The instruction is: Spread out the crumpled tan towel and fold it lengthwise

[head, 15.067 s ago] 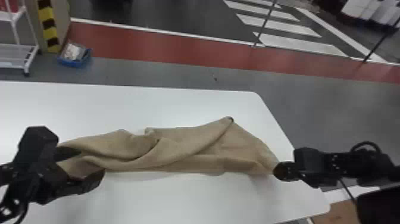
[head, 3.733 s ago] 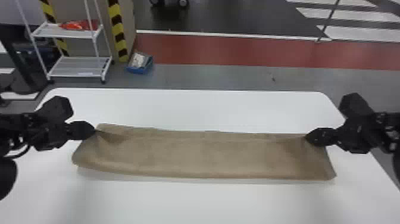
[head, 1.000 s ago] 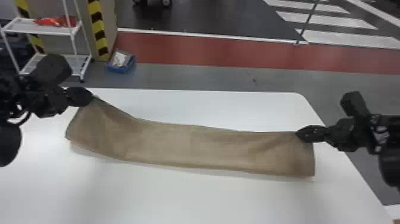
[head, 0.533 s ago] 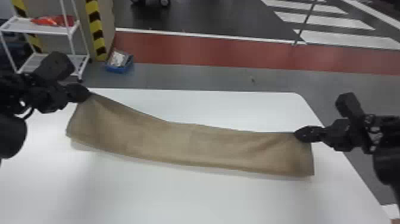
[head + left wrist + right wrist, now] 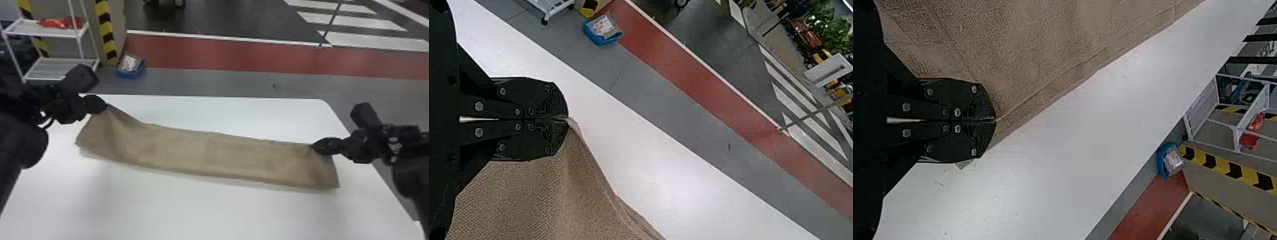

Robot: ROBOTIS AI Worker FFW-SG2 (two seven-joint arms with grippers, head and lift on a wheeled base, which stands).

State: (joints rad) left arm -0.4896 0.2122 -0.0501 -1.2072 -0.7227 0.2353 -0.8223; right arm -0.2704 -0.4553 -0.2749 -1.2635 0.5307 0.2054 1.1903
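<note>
The towel [image 5: 204, 153] is a long tan strip slanting across the desk [image 5: 204, 212], its left end nearest the far edge. In the last 0.5 s its 2 held corners have drawn slightly toward each other, and the left one has dipped a little. That looks like easing off the stretch, perhaps so the far edge can come over toward the near one; the spreading seems largely done. Whether this strip is already doubled, I can't tell for sure.

Against 15.1 s ago, the bunched folds have gone and the long edges run almost smooth. Against 3.7 s ago, when it lay nearly level across the head view, the left end sits higher there.

The left pincer [image 5: 567, 119] is closed, gripping the far left corner with a crease running down from it. The right pincer [image 5: 996, 120] is closed too, on the far right corner.

Next, both probably need to move together toward the near side; if 1 leads, the fold could skew.

Beyond the desk, a blue bin [image 5: 131, 68] sits on the floor beside a striped post [image 5: 107, 32].
</note>
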